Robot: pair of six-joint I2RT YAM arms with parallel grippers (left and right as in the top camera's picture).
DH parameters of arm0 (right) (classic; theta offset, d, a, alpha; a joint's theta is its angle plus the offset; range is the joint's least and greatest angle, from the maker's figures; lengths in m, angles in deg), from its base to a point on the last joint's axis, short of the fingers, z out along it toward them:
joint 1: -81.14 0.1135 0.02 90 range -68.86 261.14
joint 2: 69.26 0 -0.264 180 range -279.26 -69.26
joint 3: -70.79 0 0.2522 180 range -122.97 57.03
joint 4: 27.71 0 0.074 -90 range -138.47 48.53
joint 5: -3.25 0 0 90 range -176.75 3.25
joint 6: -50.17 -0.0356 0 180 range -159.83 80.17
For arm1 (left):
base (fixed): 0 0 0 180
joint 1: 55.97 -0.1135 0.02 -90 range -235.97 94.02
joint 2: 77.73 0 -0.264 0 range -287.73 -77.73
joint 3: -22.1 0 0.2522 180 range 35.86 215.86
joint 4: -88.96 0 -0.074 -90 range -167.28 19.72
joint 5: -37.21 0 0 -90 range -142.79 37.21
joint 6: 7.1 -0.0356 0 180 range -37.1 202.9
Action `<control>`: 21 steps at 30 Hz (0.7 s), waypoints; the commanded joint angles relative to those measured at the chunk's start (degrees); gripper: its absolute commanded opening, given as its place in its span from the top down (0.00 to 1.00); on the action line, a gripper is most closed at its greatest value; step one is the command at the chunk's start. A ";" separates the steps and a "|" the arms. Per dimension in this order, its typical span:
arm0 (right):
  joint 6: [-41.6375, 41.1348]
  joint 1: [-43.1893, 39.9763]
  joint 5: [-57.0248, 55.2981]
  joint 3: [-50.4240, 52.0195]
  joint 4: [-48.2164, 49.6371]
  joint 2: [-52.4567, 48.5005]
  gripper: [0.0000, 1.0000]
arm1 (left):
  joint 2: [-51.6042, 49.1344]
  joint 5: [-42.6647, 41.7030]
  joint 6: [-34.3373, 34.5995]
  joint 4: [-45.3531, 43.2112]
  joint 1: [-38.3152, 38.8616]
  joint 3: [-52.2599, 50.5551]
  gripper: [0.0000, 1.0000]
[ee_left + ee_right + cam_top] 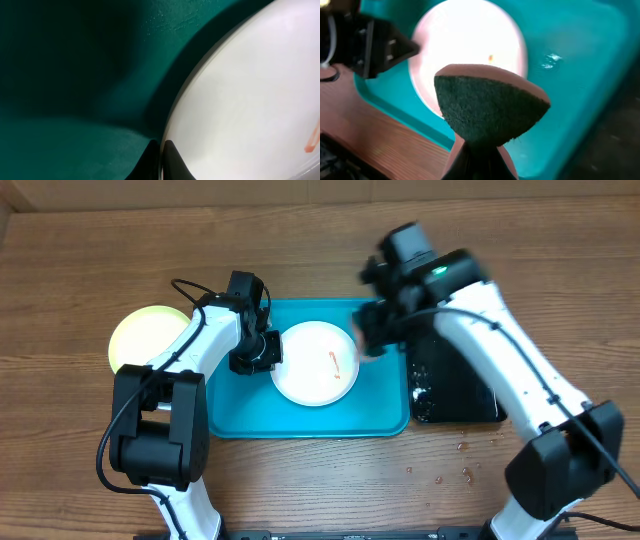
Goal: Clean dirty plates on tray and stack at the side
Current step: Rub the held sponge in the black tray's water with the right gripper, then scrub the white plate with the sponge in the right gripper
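Wood-grain bench point(300, 480) carries the turquoise tray point(380, 415), with the white plate point(310, 370) lying in it. Left fingers point(176, 164) pinch the plate's left rim; right fingers point(480, 165) clamp a sponge point(485, 110) near its right edge. To do this well, press the pink face flat on the orange smear point(335, 362) while the left grip steadies. A yellow-green plate point(145, 335) sits off-tray.
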 commanded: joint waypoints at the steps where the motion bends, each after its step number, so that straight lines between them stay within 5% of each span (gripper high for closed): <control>1: -4.83 4.90 -7.50 -0.70 1.55 -2.29 0.96 | 0.74 0.15 -0.61 -0.22 0.50 -0.68 0.96; 21: -10.64 8.31 -19.04 -0.70 7.58 -15.26 0.96 | 0.74 0.15 -0.61 0.04 0.48 -0.68 0.96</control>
